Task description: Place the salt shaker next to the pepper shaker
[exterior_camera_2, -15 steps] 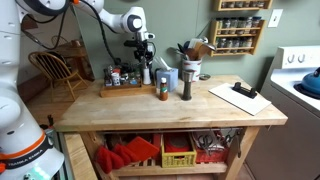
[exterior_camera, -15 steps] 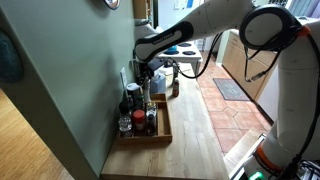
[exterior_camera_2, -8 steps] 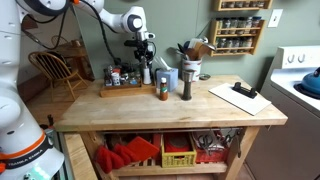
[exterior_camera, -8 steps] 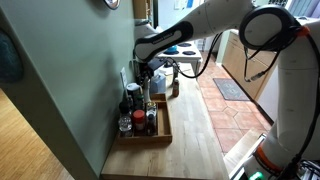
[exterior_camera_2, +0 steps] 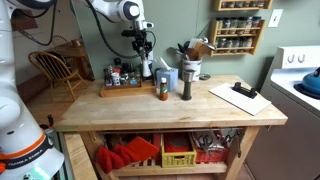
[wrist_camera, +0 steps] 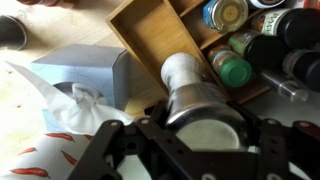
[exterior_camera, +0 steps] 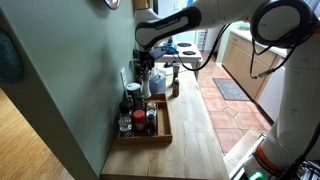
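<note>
- The pale greyish cylindrical salt shaker [wrist_camera: 195, 95] sits clasped in the black gripper [wrist_camera: 205, 125], between the wooden tray [wrist_camera: 150, 35] and the blue-grey tissue box [wrist_camera: 80, 75].
- Keep it upright and clear of the box.
- Set it just beside the dark pepper shaker [exterior_camera_2: 163, 90], to the right, without knocking it.

Up it goes: the arm lifts!
The gripper [exterior_camera_2: 145, 56] has climbed from where it sat half a second back. In both exterior views the arm's wrist rides clearly higher. The salt shaker [wrist_camera: 200, 100] has come up with it, clamped between the jaws, over the wooden tray [wrist_camera: 150, 35].
</note>
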Controlling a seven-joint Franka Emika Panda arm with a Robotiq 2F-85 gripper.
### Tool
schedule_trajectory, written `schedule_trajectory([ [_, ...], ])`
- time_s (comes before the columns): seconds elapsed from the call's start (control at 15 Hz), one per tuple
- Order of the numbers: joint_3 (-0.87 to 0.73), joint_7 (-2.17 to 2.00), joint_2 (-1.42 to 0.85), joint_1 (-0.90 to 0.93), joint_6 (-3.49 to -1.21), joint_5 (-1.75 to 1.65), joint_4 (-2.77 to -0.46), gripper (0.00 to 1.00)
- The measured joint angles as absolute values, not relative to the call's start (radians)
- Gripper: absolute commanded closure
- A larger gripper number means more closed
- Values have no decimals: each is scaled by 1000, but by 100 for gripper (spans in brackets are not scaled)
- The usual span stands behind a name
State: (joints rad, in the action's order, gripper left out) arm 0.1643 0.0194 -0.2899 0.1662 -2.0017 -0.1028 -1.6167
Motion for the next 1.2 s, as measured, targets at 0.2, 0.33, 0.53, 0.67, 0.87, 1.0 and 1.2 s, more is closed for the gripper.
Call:
schedule_trajectory([
  [0.2, 162, 20, -225, 159, -1898, -76, -1582, 62],
  [0.33, 156, 21, -180, 154, -1826, -67, -1555, 62],
  [0.53, 142, 21, -124, 141, -1742, -62, -1512, 62],
  [0.67, 123, 21, -93, 126, -1705, -62, -1491, 62],
  [0.87, 81, 17, -54, 90, -1690, -62, -1488, 62],
  [1.0, 48, 12, -42, 60, -1690, -62, -1489, 62],
  [1.2, 0, -2, -41, 12, -1690, -63, -1496, 62],
])
